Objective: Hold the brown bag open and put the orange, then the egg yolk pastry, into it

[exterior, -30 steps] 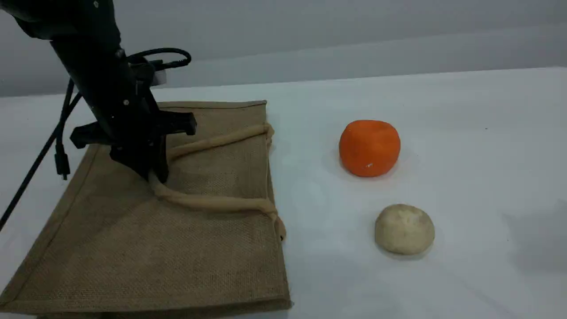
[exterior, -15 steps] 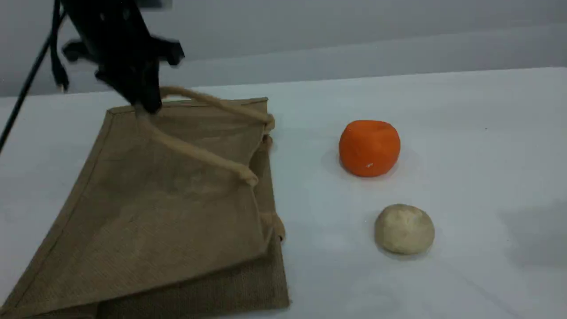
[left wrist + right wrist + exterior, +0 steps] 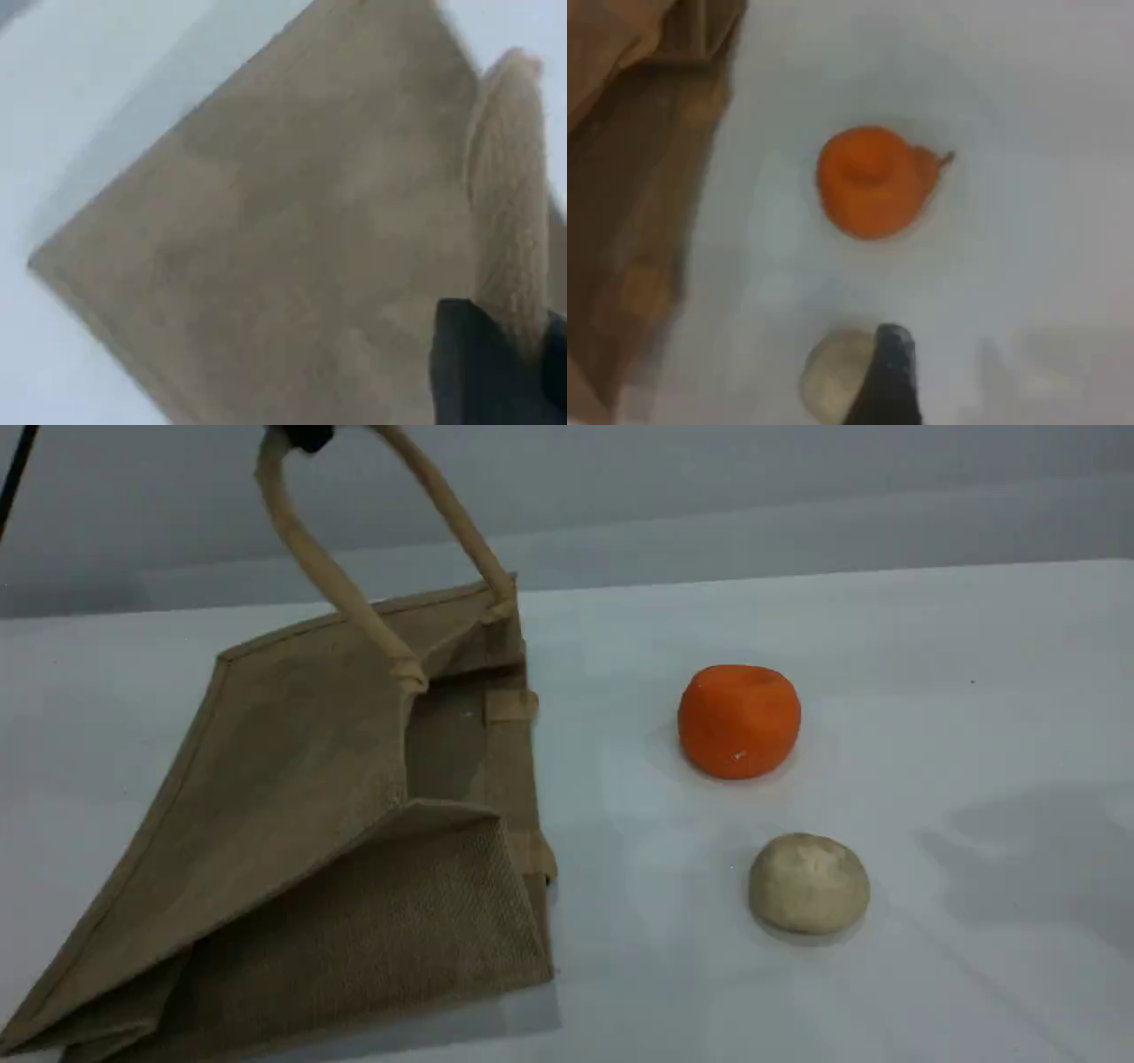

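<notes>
This looks like a lab-style robot test bench rather than a home. A plain white table [image 3: 886,646] runs back to a blank grey wall [image 3: 709,478]. A black cable [image 3: 19,460] hangs far left, and the left gripper [image 3: 306,437] shows at the top edge.

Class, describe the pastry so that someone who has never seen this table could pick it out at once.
Find the brown bag at the scene view's left; two round things lie on the white table to its right. The pastry is the nearer one, in front of the orange. It is pale beige and dull, not bright orange.
</notes>
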Controlling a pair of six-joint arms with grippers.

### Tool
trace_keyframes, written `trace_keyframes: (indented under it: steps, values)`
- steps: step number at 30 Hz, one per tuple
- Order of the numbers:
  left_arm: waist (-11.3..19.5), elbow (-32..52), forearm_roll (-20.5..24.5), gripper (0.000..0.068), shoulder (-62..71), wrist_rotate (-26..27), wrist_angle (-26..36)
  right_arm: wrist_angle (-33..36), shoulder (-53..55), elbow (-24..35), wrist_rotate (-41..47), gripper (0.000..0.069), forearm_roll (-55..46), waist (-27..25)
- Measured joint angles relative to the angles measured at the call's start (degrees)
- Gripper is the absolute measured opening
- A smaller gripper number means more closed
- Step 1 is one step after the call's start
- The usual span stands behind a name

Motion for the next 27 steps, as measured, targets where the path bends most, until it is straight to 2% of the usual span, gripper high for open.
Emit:
trace_keyframes:
  steps: [8, 13, 17, 23, 27]
  values:
    - [0.00, -4.29, -11.71, 0.0099, 0.05, 14.42, -0.20, 0.06, 5.92, 0.00, -11.90, 0.0584, 9.81, 0.00]
    - [0.00, -7.40, -14.83, 0.0099, 0.05, 20.93, -0.20, 0.12, 9.18, 0.00, -17.36, 0.0584, 14.72, 0.00]
    - [0.00, -9.56, -15.90, 0.0099, 0.05, 23.40, -0.25, 0.17, 11.71, -0.11, -20.84, 0.0584, 18.33, 0.00]
    - [0.00, -9.50, -15.94, 0.0099, -0.06, 25.25, -0.25, 2.33, 15.79, -1.79, -21.18, 0.0584, 20.57, 0.00]
    - [0.00, -9.50, -18.83, 0.0098, -1.51, 26.78, -0.25, 3.80, 18.48, -2.69, -21.13, 0.0584, 21.80, 0.00]
